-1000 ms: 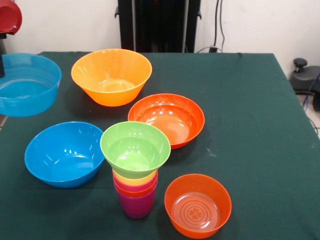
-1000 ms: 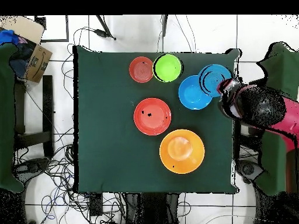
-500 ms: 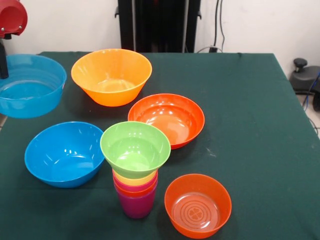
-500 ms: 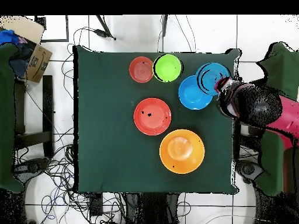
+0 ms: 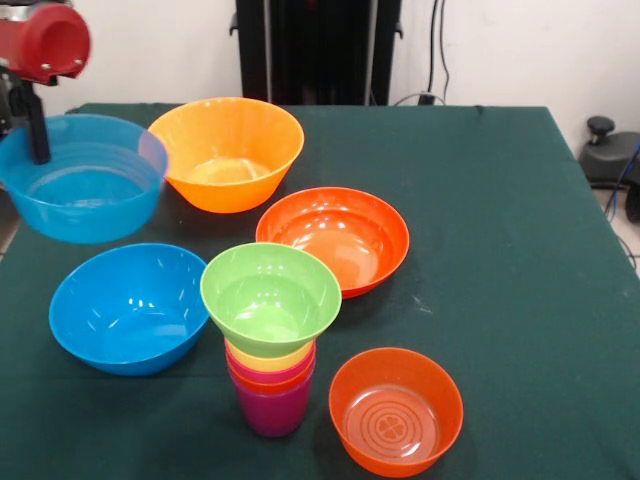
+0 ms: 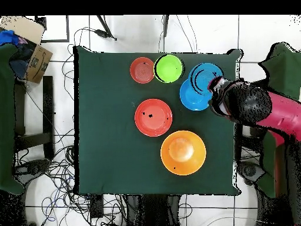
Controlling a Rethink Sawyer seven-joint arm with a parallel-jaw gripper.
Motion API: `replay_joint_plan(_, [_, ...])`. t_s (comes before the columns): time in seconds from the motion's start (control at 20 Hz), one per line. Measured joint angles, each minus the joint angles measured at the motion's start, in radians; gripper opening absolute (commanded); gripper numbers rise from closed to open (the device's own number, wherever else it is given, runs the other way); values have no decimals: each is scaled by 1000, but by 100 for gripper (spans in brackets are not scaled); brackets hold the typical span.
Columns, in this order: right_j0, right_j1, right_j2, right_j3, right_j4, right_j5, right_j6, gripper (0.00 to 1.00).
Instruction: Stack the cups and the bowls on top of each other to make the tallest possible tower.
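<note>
The end effector (image 5: 38, 140) pinches the blue bowl's (image 5: 85, 180) rim, lifted off the tabletop (image 5: 500, 250); it could slip and hit the other blue bowl (image 5: 270, 297).

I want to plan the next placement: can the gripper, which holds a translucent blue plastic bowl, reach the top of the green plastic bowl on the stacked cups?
Probably yes: nothing stands above the green plastic bowl, and the gripper carries the translucent blue plastic bowl nearby.
</note>
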Motion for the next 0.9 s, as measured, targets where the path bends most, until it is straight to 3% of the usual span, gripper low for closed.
replay_joint_plan(0.9, [166, -9, -111, -15, 75, 0, 0, 0])
